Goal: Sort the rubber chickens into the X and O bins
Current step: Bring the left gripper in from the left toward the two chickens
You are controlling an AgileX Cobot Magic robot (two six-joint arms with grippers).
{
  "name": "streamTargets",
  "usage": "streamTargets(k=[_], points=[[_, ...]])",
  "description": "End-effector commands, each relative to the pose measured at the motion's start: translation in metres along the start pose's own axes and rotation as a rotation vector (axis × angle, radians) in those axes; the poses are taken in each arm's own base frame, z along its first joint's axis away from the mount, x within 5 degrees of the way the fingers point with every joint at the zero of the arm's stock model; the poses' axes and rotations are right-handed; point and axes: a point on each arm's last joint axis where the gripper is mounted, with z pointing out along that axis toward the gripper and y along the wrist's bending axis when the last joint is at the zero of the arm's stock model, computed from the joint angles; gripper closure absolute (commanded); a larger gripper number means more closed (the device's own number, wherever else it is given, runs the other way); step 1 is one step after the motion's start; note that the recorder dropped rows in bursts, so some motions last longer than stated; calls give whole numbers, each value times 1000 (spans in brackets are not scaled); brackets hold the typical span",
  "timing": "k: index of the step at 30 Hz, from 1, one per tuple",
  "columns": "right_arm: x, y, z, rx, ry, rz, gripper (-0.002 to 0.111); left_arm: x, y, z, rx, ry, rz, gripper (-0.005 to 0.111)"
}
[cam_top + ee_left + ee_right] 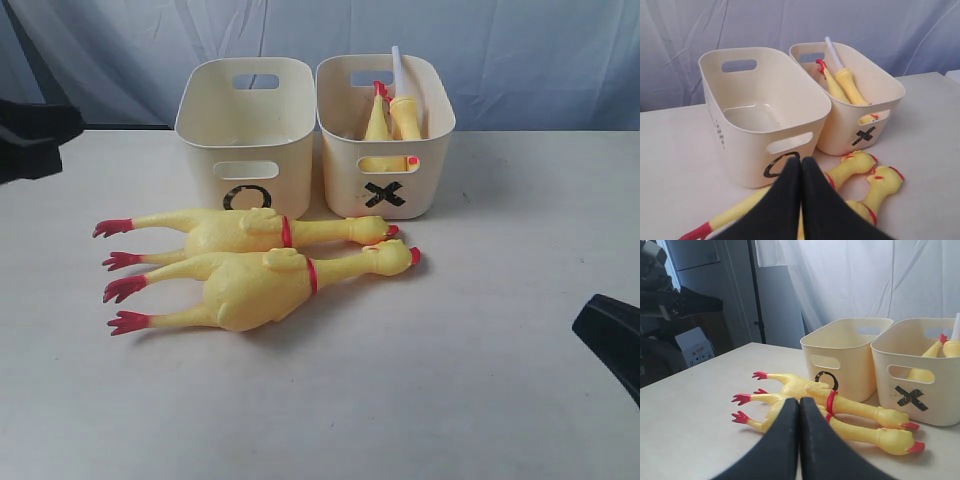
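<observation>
on the white table (pixel 480 390) the cream plastic tub marked o (pixel 205 175) stands far left, its twin marked x (pixel 345 185) just beside it on the right. two fat yellow rubber chickens (pixel 235 232) (pixel 255 290) lie near of them, heads right. two slim chickens (pixel 378 120) (pixel 408 115) lean inside the x tub. your left gripper (pixel 800 162) and right gripper (pixel 799 401) are clenched, grasping nothing.

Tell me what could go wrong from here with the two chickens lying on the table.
1. The near large chicken lies pressed against the far large chicken, so gripping one may drag the other along.
2. Both look long beside the empty O bin. One dropped in could hang over its rim or tip it.
3. The left gripper and right gripper are shut. Coming down like that would likely push a chicken rather than grasp it.
</observation>
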Motion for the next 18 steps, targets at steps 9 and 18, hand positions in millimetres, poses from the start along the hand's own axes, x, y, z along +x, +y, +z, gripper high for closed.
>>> streamTargets(k=[9,18], points=[[0,0,-1,5,-6,-3,109,21,-31,23,-68,5,-13,107],[0,0,-1,5,-6,-3,109,34,-68,57,3,167,154,107]])
